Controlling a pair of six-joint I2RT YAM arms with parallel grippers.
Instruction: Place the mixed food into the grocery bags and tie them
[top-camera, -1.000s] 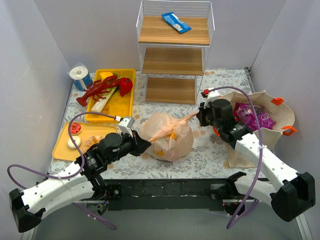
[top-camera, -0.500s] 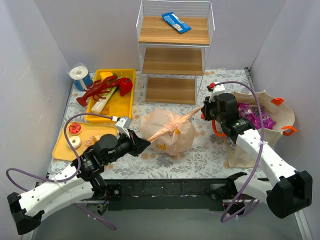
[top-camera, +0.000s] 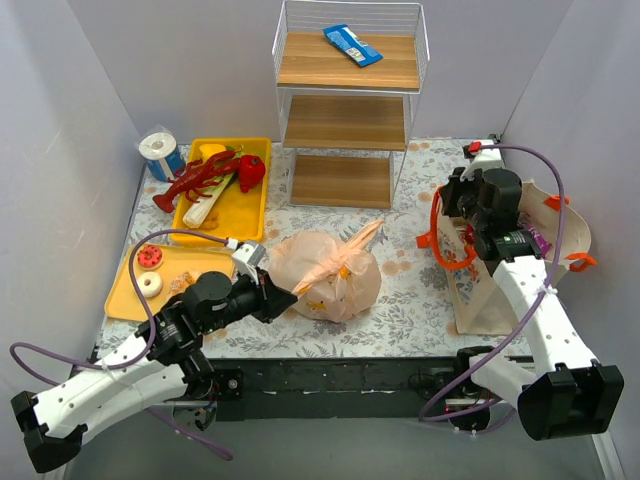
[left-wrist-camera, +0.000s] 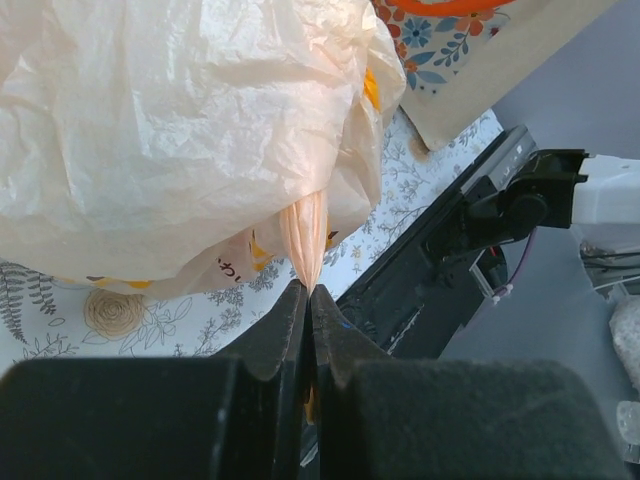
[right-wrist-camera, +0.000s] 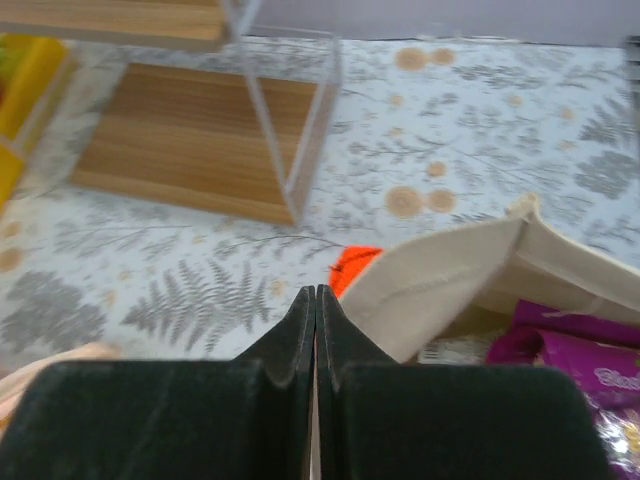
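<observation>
Tote (top-camera: 480, 300) with purple packets (right-wrist-camera: 585, 345) (right jaws together), left jaws clamped on peach bag (top-camera: 325, 275)

peach bag (top-camera: 325, 275) — contents hidden inside

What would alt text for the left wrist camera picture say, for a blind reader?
Two black fingers of the left gripper pinch a twisted strip of a thin, crinkled peach plastic bag, filling most of the frame. It rests on a fern-printed tablecloth; the corner of a beige tote shows top right.
</observation>
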